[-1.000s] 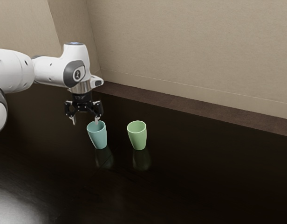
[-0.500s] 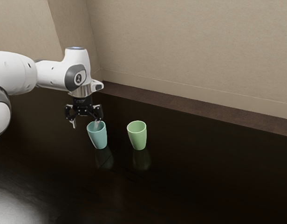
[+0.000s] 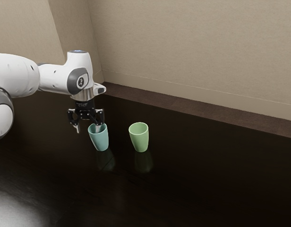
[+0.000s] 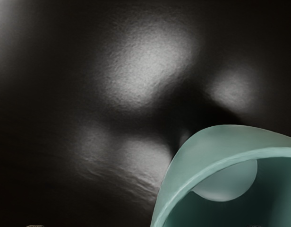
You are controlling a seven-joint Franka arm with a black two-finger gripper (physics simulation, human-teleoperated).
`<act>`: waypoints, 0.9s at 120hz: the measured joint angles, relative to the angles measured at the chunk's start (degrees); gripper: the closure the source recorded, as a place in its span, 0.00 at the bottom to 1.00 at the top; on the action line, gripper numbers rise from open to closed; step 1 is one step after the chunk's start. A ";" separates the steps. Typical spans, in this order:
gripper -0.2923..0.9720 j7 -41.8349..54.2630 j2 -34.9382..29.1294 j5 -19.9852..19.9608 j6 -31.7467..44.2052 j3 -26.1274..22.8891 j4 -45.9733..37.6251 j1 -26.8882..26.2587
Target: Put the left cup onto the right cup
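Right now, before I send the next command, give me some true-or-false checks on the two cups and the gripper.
1. The teal cup stands upright on the table. True.
2. The green cup is stacked on the teal cup. False: it stands apart from it, toward the exterior view's right.
3. The gripper is open at the teal cup's rim. True.
4. The teal cup is lifted off the table. False: it rests on the table.
5. The green cup lies on its side. False: it is upright.
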 joint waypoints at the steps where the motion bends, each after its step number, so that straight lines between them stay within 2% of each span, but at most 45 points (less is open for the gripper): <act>1: 0.36 0.00 0.01 0.00 0.00 0.00 0.00 0.00; 36: 0.46 -0.14 0.20 -0.05 0.31 0.00 0.00 -0.03; 88: 0.49 -0.22 0.22 -0.77 0.69 0.00 0.00 -0.28; 108: 0.53 -0.23 0.48 -0.80 0.81 0.00 0.00 -0.29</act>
